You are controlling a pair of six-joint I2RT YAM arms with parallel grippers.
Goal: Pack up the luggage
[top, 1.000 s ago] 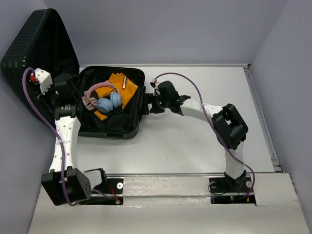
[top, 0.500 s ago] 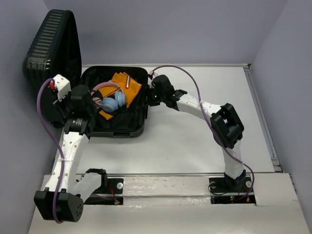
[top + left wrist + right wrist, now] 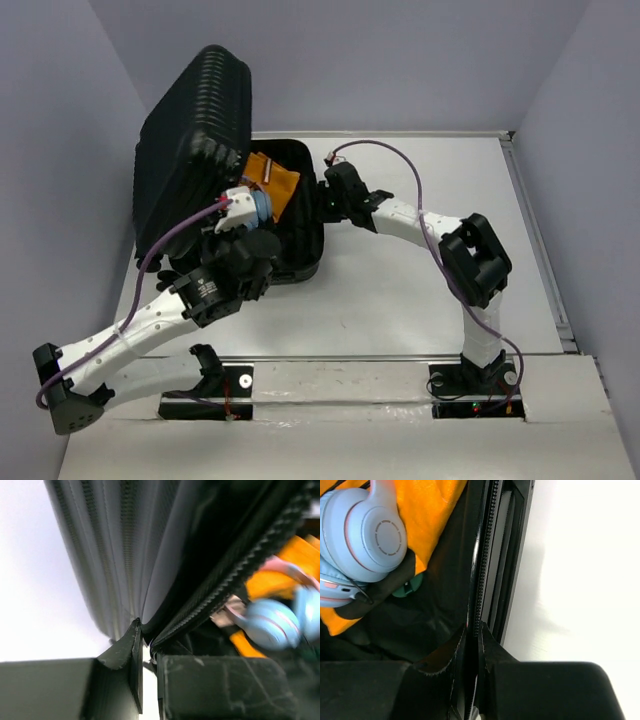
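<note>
The luggage (image 3: 200,125), a small black hard-shell suitcase with horizontal ribs, sits at the far left of the white tabletop (image 3: 430,290). Its ribbed lid (image 3: 112,545) is raised partway and leans over the fabric-lined lower shell (image 3: 306,250), neither fully open nor shut. Inside the lower shell lies a folded orange fabric piece (image 3: 437,510), and resting on it is a pair of pale blue over-ear headphones with a pink band (image 3: 362,535). Beside them sits a small teal item (image 3: 413,582) that is too hidden to identify. Nothing else to pack shows on the table, so the step in hand looks like closing the case. The left gripper (image 3: 146,655) is clenched on the free edge of the lid, just by the black zip teeth (image 3: 225,585), and carries that edge above the contents. The right gripper (image 3: 472,645) is pinched onto the right-hand rim of the lower shell, with the zip track running between its fingers, apparently to steady the case against the table. The next move calls for the left arm to swing the lid down on its hinge until the two rims meet all round, while the right jaws let go and clear the seam before it closes on them. The headphones sit high and near the lid edge, so they could catch between the rims. The closing should be slow enough to notice that.
</note>
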